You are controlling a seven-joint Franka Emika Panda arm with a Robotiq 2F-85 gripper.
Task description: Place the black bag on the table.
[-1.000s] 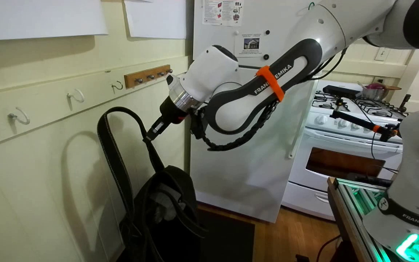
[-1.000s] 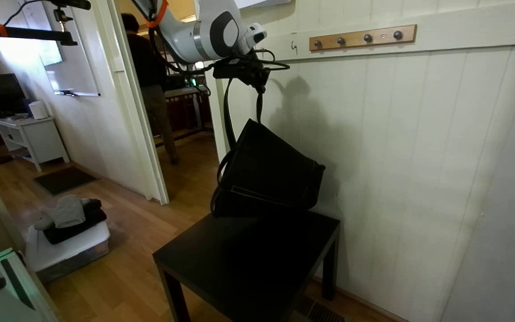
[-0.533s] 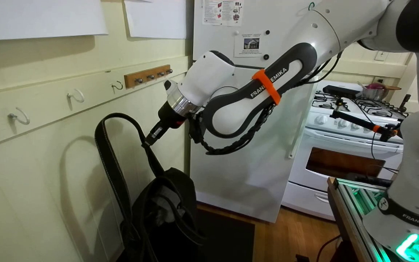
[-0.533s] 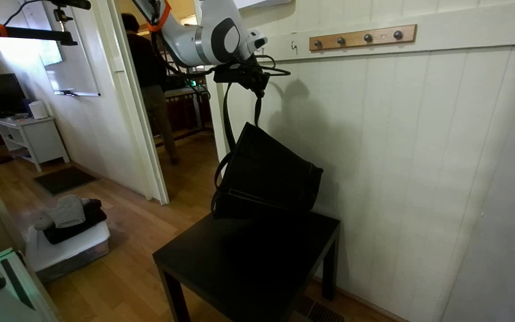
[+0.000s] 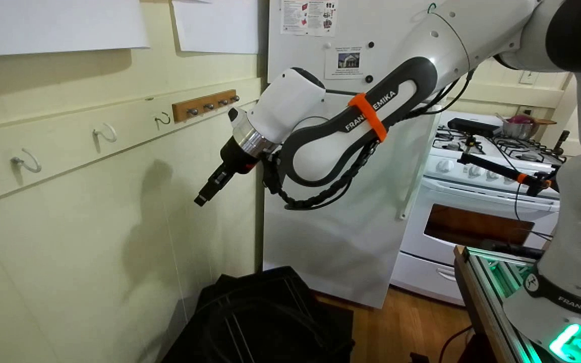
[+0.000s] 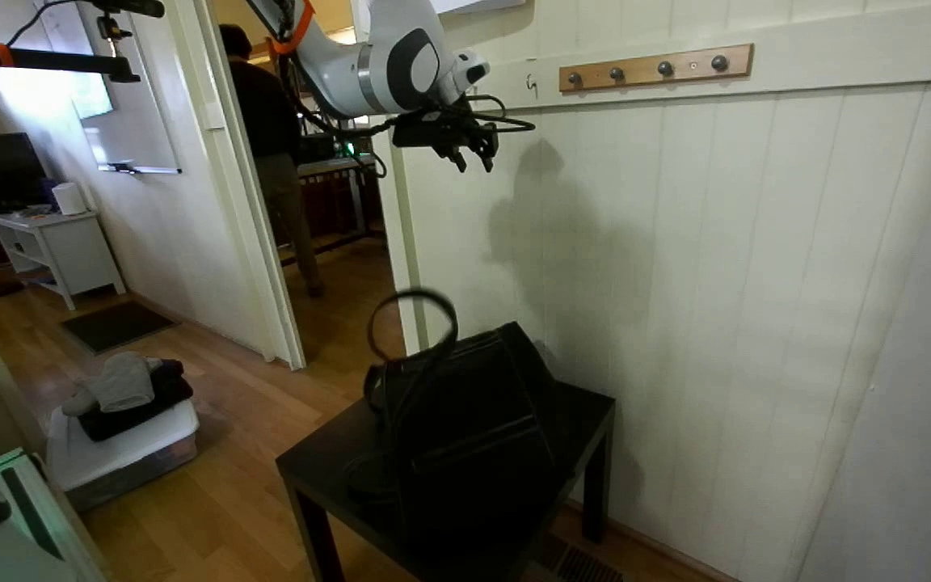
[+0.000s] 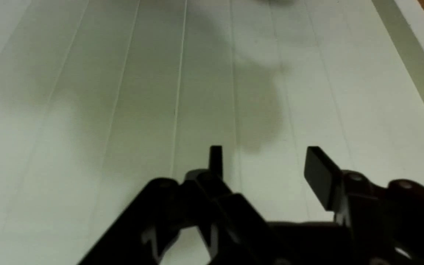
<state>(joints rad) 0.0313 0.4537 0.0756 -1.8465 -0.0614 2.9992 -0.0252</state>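
Observation:
The black bag (image 6: pixel 473 428) rests on the black table (image 6: pixel 328 457), slumped and leaning toward the wall. One strap loop stands up from it, blurred. The bag also shows in an exterior view (image 5: pixel 265 322), low in the frame, covering most of the table (image 5: pixel 342 317). My gripper (image 6: pixel 476 165) is above the bag, well apart from it, with its two fingers spread and nothing between them. It also shows from the side (image 5: pixel 201 200). In the wrist view the fingers (image 7: pixel 263 158) are wide apart against the bare wall; the bag is out of that view.
A panelled wall (image 6: pixel 756 283) stands right behind the table, with a wooden peg rail (image 6: pixel 655 68) and white hooks (image 5: pixel 105 133). A fridge (image 5: pixel 331 227) and a stove (image 5: pixel 477 212) stand beyond the arm. A storage box (image 6: pixel 122 453) with clothes sits on the floor.
My gripper has opened and let go of the strap. The bag has dropped from hanging tilted above the table to lying on it. The arm has lowered slightly.

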